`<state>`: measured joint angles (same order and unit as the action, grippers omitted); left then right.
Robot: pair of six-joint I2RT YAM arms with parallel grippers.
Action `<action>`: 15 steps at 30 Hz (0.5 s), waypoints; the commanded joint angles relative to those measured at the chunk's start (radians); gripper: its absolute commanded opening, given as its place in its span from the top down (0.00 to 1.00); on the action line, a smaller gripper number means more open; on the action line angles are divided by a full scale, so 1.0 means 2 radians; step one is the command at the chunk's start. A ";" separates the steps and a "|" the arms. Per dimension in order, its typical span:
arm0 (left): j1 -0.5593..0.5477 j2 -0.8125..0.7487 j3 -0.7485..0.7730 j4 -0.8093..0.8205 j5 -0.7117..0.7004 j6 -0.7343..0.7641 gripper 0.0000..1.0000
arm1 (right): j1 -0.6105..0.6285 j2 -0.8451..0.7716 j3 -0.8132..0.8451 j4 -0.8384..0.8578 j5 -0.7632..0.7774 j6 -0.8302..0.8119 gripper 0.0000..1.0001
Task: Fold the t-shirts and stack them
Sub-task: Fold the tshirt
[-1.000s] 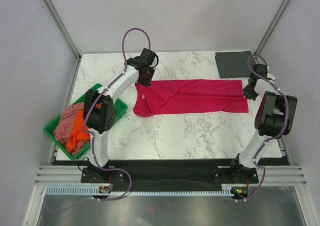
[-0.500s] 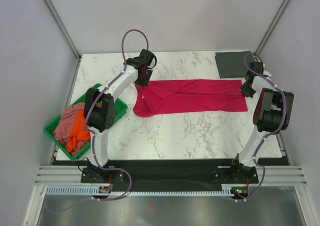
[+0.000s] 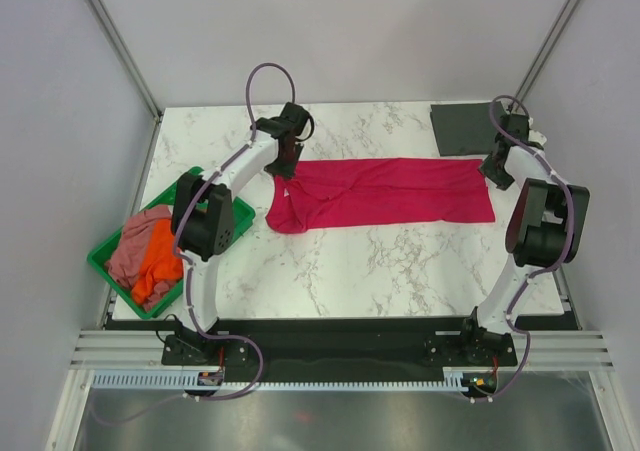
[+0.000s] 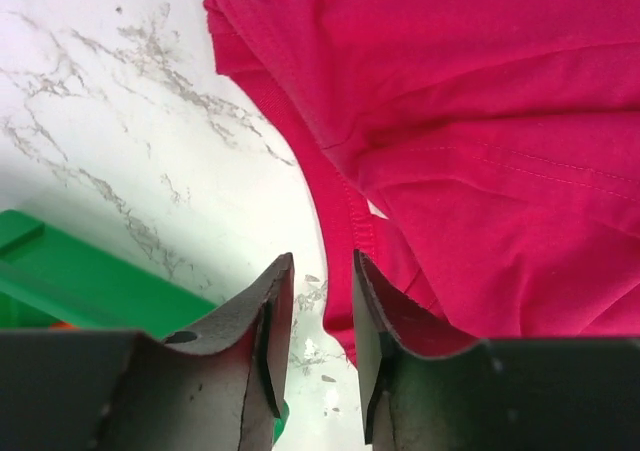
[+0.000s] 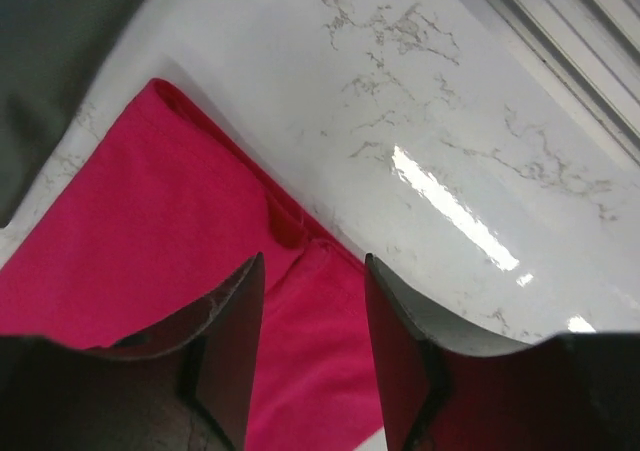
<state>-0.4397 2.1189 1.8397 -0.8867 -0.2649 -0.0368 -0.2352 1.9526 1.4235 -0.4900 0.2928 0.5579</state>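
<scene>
Jaws of left gripper (image 4: 321,263) and right gripper (image 5: 314,263) stand parted, empty, over crimson t-shirt (image 3: 390,193).

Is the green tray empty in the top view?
No, the tray holds a pink shirt and an orange shirt, heaped together.

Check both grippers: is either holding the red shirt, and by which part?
Nothing is held. The left gripper and the right gripper both stand open just above the red shirt, which lies on the table.
</scene>
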 commanded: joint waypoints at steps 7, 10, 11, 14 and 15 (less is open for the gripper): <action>-0.010 -0.112 -0.010 -0.006 0.162 -0.103 0.56 | 0.002 -0.100 -0.076 -0.018 -0.025 -0.001 0.57; -0.048 -0.126 -0.035 -0.001 0.203 -0.107 0.56 | 0.002 -0.103 -0.094 -0.013 -0.047 0.003 0.59; -0.060 -0.128 -0.042 0.002 0.208 -0.105 0.56 | 0.002 -0.104 -0.100 -0.007 -0.054 0.004 0.59; -0.113 -0.127 -0.071 0.015 0.200 -0.114 0.56 | 0.002 -0.091 -0.111 0.004 -0.069 0.008 0.60; -0.121 -0.125 -0.071 0.018 0.196 -0.117 0.56 | 0.002 -0.088 -0.112 0.006 -0.067 0.009 0.60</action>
<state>-0.6041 1.8645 1.7496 -0.8692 0.0639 -0.2142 -0.2329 1.7672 1.2045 -0.5091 0.1959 0.5587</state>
